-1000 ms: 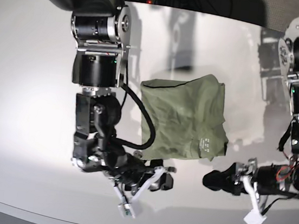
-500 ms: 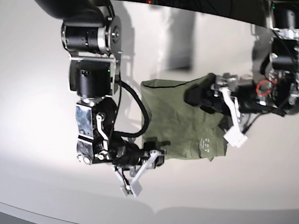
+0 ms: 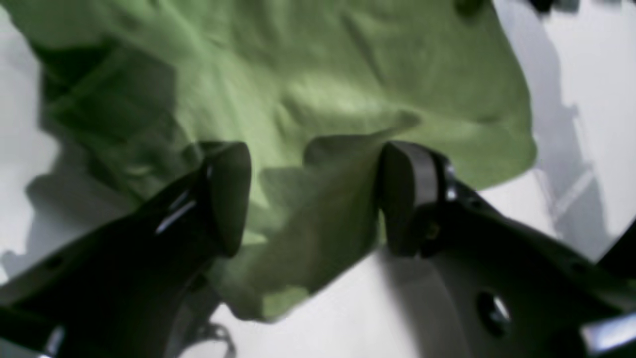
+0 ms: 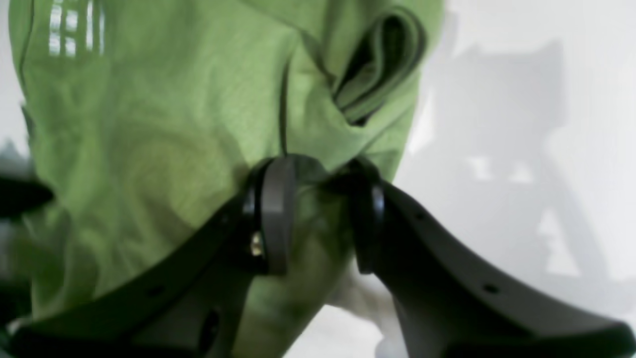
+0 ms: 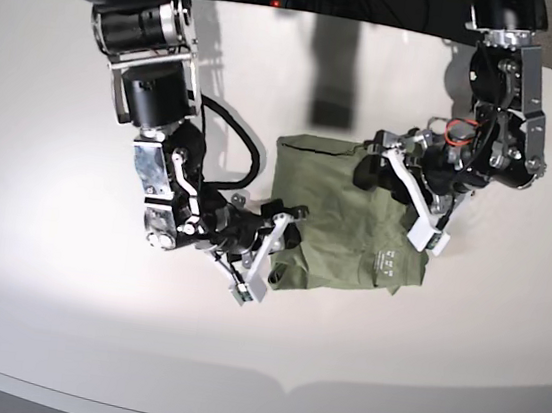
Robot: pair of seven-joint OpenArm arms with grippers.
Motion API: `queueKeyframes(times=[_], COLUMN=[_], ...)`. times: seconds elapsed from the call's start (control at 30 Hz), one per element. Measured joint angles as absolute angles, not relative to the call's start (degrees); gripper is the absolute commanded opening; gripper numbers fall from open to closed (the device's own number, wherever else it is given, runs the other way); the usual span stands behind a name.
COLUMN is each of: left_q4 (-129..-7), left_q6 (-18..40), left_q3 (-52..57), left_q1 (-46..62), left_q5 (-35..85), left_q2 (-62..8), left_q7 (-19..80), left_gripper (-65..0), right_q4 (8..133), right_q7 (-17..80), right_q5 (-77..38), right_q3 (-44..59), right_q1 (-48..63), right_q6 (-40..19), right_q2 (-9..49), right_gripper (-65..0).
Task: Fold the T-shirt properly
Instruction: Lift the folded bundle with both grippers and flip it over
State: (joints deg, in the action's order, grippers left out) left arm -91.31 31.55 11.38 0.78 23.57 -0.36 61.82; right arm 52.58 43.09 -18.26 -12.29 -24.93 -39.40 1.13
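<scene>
T-shirt [image 5: 340,214] lies half-folded on worktop [image 5: 53,139] | your right gripper [image 4: 318,214] pinches its near-left corner for folding | left gripper [image 3: 313,199] spread over far-right edge.

Both claws have moved onto the T-shirt [image 5: 340,219].

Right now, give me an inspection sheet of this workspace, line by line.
Surface: white table, bare around the cloth.
Job's things: green T-shirt, folded into a wrinkled rectangle, white label print showing.
Clutter: nothing seen.
Grippers: left gripper open over the shirt's far edge; right gripper partly closed at its near corner, with cloth between its fingers; whether it grips, unclear.
Cables: black cable looping along the right arm.
Surroundings: dark, nothing distinct.
</scene>
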Motion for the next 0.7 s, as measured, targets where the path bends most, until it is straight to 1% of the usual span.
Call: queueKeyframes(times=[0.1, 0.27, 0.4, 0.57, 0.7], left_q4=[-91.31, -91.31, -91.31, -90.35, -86.48], left_q6=[31.51, 31.48, 29.98, 29.50, 28.86], left_q3=[11.55, 11.46, 11.53, 11.35, 9.06], left_q1=[0.80, 0.80, 0.80, 0.75, 0.67], left_q5=[19.79, 17.12, 16.43, 16.34, 16.25], left_q2=[-2.28, -5.85, -9.04, -9.54, -9.69], left_q7=[59.57, 58.43, 57.28, 55.35, 54.22], left_gripper=[-24.8, -24.8, -24.9, -24.9, -24.9], right_q4=[56.62, 63.79, 70.19, 77.71, 80.66], right_q7=[45.93, 51.31, 55.29, 57.36, 56.86], right_q5=[-18.90, -22.35, -24.25, -26.17, -26.11], right_q3=[-14.83, -16.19, -16.19, -16.21, -16.19], right_q1=[-22.68, -17.74, -13.34, -7.64, -5.39], right_q6=[-39.31, -39.53, -39.53, -39.55, -39.55], right_q2=[1.08, 0.80, 1.98, 4.64, 5.69], right_gripper=[-45.3, -45.3, -45.3, -45.3, -45.3])
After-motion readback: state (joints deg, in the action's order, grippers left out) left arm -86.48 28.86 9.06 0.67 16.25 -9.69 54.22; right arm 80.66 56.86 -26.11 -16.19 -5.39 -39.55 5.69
